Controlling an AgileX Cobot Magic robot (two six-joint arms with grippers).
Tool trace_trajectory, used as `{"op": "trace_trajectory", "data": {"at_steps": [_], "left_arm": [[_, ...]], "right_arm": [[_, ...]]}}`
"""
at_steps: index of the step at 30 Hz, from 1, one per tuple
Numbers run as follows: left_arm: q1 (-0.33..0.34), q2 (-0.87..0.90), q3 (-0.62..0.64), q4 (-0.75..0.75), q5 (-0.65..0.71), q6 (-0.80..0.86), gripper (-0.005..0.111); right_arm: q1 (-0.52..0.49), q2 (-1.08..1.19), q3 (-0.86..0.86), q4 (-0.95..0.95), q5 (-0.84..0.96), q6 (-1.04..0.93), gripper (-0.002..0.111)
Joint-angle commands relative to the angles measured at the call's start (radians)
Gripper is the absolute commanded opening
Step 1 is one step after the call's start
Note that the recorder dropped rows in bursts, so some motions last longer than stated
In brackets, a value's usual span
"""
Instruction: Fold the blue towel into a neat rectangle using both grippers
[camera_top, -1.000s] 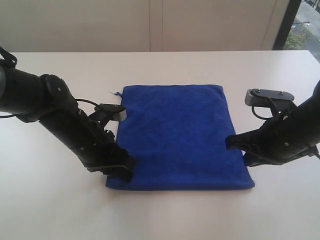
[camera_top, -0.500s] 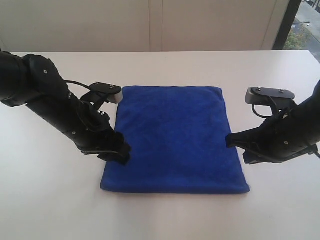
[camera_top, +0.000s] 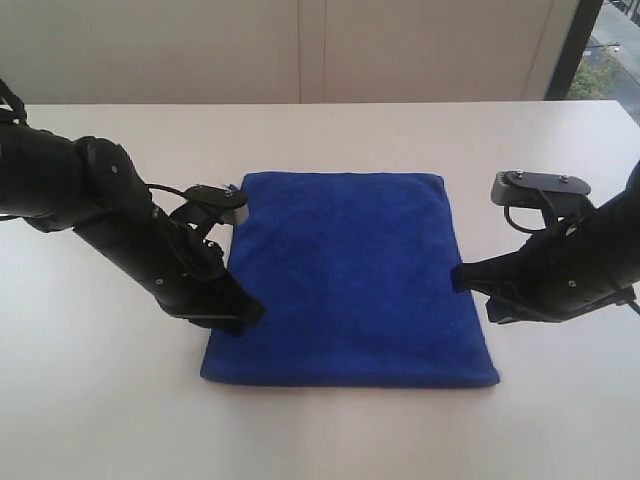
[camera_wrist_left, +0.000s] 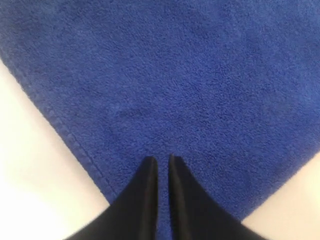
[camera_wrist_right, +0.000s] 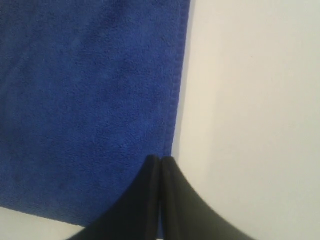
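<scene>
Closing since earlier, left gripper (camera_wrist_left: 161, 159) nearly pinches the deep-blue rectangular microfibre towel (camera_top: 350, 270) edge for folding, hold uncertain; right gripper (camera_wrist_right: 160, 159), fully closed, waits opposite.

beyond the job, i see little
a white table (camera_top: 330, 430), a pale panelled wall (camera_top: 300, 50) behind it, a window (camera_top: 610, 50) at one corner.

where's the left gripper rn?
Exterior view, left side: the left gripper sits low at the left edge of the blue towel, close to its near-left corner. Left wrist view shows its tips over the cloth, just inside the hem.
</scene>
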Motion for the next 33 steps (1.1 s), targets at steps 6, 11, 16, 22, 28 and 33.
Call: {"op": "trace_trajectory", "data": {"at_steps": [6, 11, 16, 22, 28, 33], "left_arm": [[0.001, -0.129, 0.000, -0.004, 0.103, 0.088, 0.000], [0.001, -0.219, 0.000, 0.073, 0.260, 0.208, 0.000], [0.001, -0.245, 0.000, 0.120, 0.373, 0.282, 0.000], [0.001, -0.243, 0.022, 0.120, 0.441, 0.423, 0.000], [0.001, -0.243, 0.068, 0.118, 0.359, 0.534, 0.000], [0.001, -0.243, 0.100, 0.086, 0.265, 0.577, 0.000]], "right_arm": [[0.000, -0.090, 0.006, -0.006, 0.024, -0.093, 0.000], [0.000, -0.187, 0.004, -0.006, 0.111, -0.246, 0.000], [0.012, -0.249, 0.004, 0.027, 0.129, -0.393, 0.000], [0.099, -0.236, 0.013, 0.048, 0.144, -0.674, 0.000], [0.127, -0.201, 0.061, 0.036, 0.133, -0.939, 0.002], [0.127, -0.164, 0.086, 0.036, 0.093, -1.037, 0.015]]}}
